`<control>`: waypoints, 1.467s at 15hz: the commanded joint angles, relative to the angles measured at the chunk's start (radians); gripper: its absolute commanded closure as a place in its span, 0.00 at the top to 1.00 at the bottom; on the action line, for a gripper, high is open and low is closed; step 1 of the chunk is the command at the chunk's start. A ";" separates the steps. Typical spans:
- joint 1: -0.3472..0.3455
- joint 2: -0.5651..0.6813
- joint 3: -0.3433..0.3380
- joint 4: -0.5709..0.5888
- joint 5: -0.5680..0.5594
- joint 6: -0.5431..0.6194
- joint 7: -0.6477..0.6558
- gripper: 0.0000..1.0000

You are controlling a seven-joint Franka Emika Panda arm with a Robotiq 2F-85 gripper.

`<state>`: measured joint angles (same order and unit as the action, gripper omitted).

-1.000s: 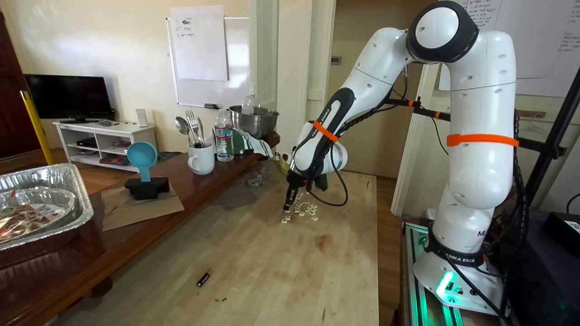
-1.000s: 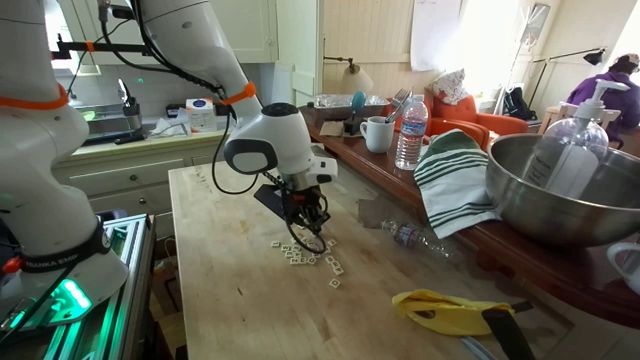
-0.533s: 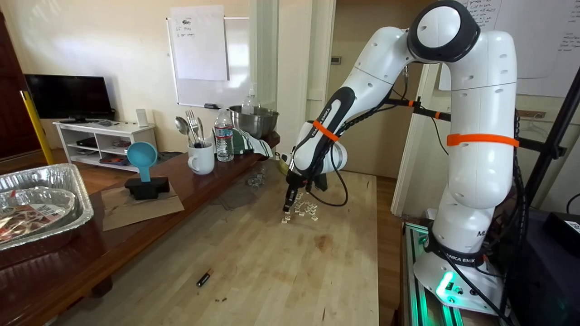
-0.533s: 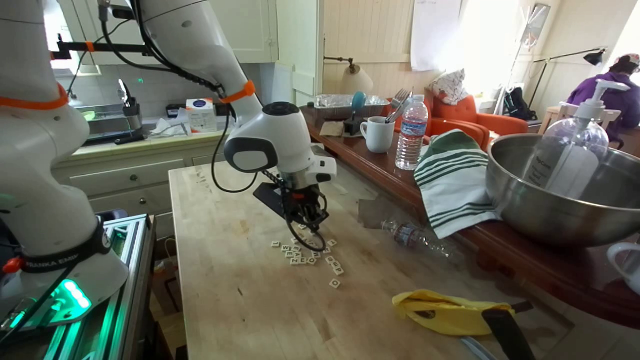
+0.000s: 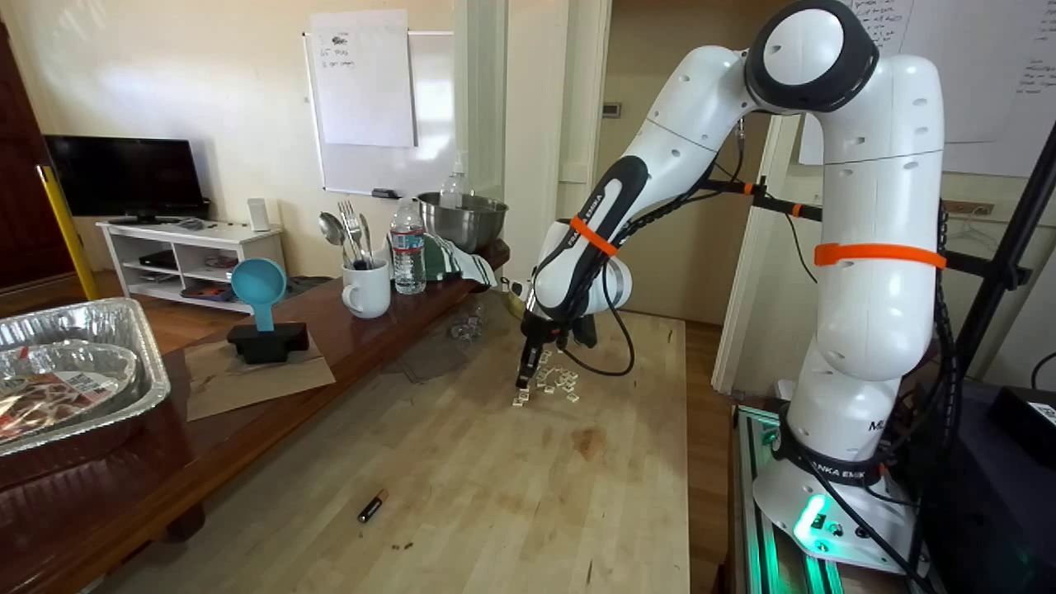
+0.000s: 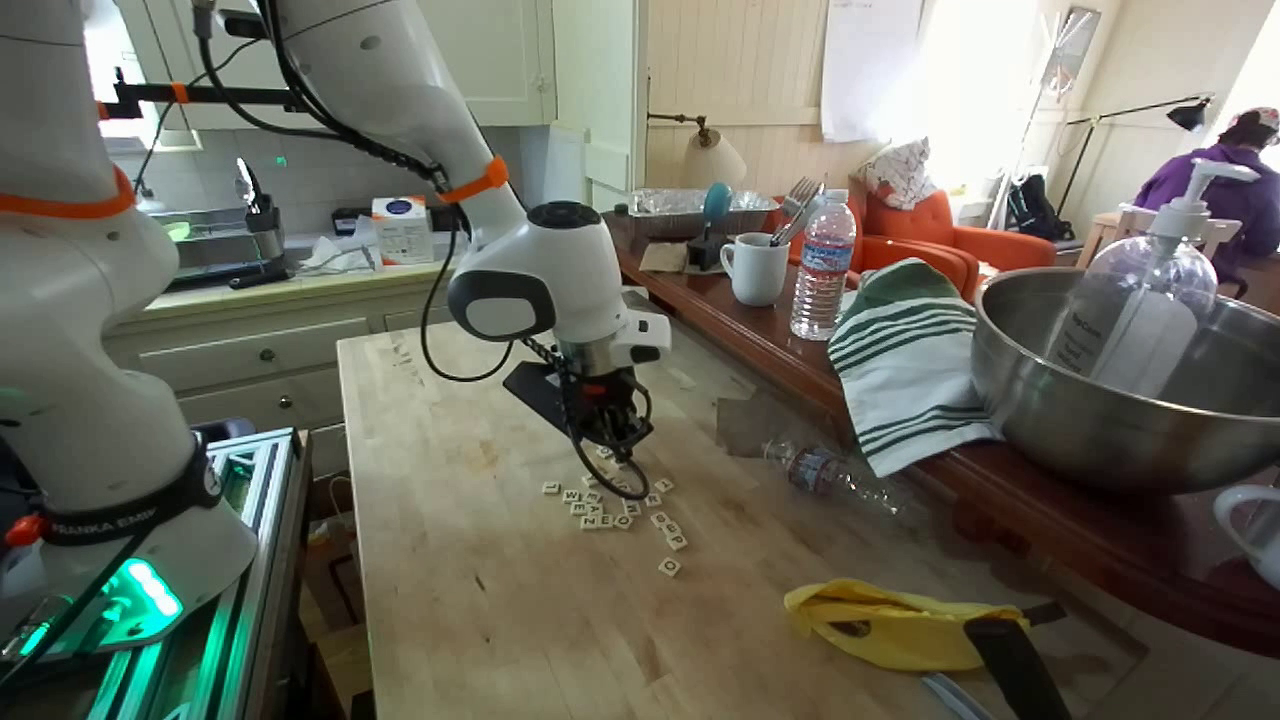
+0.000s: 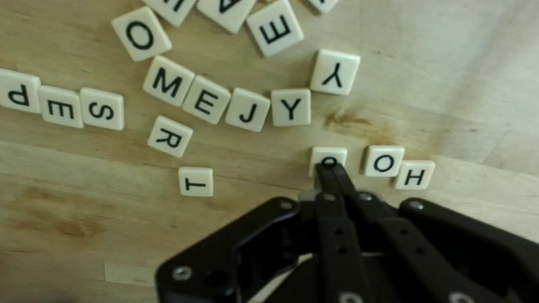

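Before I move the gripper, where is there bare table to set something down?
Broad bare table lies between the battery and the letter tiles. In the wrist view, a smaller, stained patch lies below the T tile, left of the gripper. Crowded: among the tiles by the fingertips, and on the brown ledge holding mug, bottle and bowl.

A white mug (image 5: 363,293) stands beside a bottle (image 5: 409,268).

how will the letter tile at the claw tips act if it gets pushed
The letter tile looks flat and square, so it would likely slide rather than roll. Its crisp, straight edges suggest something stiff. It seems thin, so it is probably light.
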<state>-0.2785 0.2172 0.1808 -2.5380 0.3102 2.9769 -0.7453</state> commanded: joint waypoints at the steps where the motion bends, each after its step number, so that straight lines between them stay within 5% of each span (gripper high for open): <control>1: -0.009 0.018 0.018 -0.015 0.019 -0.055 -0.009 0.00; 22: -0.008 -0.011 0.036 -0.025 0.029 -0.059 -0.007 0.00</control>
<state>-0.2786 0.2078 0.1989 -2.5389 0.3114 2.9410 -0.7449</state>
